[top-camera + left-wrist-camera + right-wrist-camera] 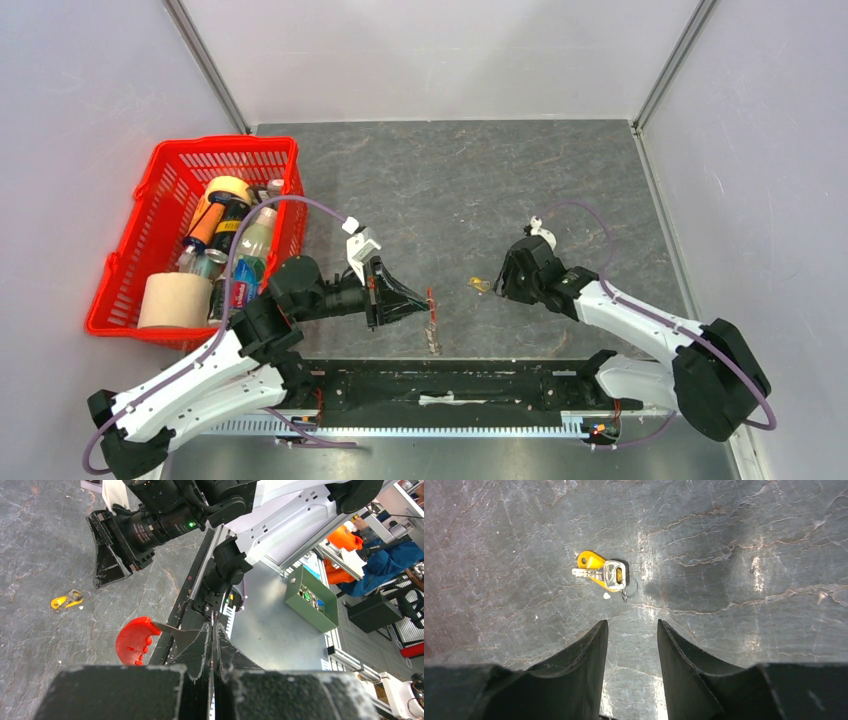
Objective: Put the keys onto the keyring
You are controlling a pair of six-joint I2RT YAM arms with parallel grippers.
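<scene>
1. left gripper (211, 630): jaws pressed together on the keyring (134, 641), whose red curve jutted out past the fingertips, near the front edge of the table (450, 180).
2. right gripper (631, 626): jaws spread, nothing between them, poised just short of the yellow key (591, 562). That key lay flat on the table with a silver key (610, 574) across it, well apart from the keyring.

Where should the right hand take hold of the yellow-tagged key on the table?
Probably the wide end where the silver key overlaps the yellow tag, approached from straight above: it lies flat on the table, exposing only thin edges.
</scene>
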